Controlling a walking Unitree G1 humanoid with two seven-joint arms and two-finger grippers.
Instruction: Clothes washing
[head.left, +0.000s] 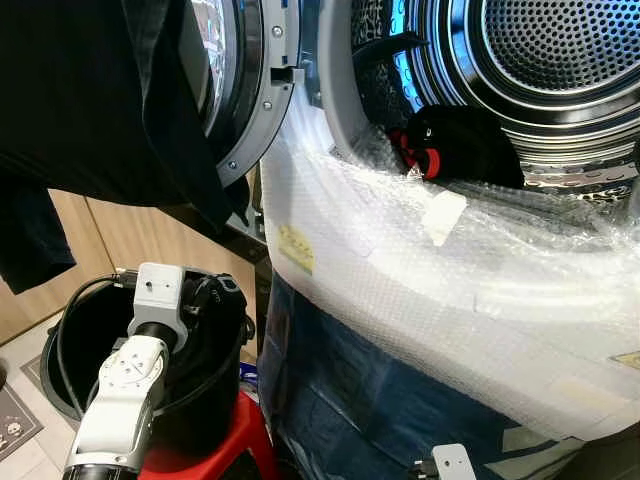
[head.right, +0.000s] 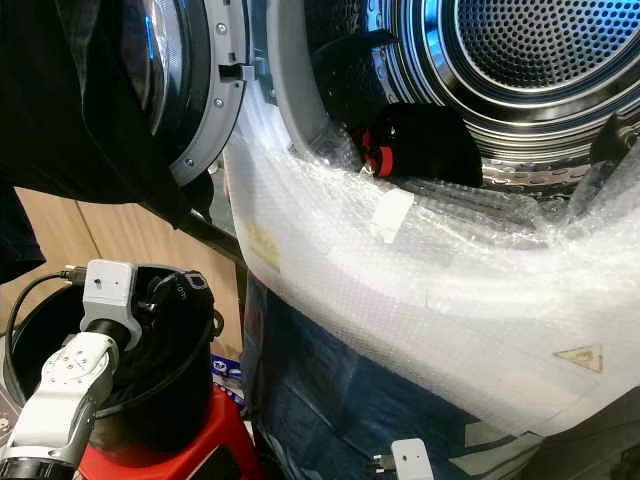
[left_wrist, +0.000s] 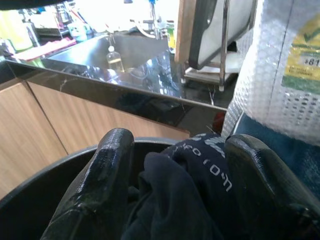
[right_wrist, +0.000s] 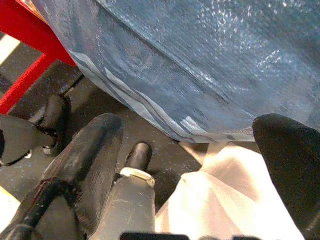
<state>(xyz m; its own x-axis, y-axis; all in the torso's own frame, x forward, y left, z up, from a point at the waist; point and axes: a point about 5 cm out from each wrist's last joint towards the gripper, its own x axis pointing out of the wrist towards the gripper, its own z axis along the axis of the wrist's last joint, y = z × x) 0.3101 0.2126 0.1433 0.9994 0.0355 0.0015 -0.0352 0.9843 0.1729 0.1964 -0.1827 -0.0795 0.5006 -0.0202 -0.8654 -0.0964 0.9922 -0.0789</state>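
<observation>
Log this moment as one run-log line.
left gripper: open around dark garment in black bucket | right gripper: open, idle | washer drum: door open, dark clothes inside

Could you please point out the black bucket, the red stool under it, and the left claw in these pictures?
black bucket (head.left: 66, 322): left eye view, on its rim at the near left.
red stool (head.left: 232, 440): left eye view, on the seat edge below the bucket.
left claw (left_wrist: 175, 185): left wrist view, between its fingertips, on the dark garment.

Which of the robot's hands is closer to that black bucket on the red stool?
The left hand: it is inside the black bucket, open around dark clothing. The right hand hangs low by the washer's wrapped front, apart from the bucket.
</observation>
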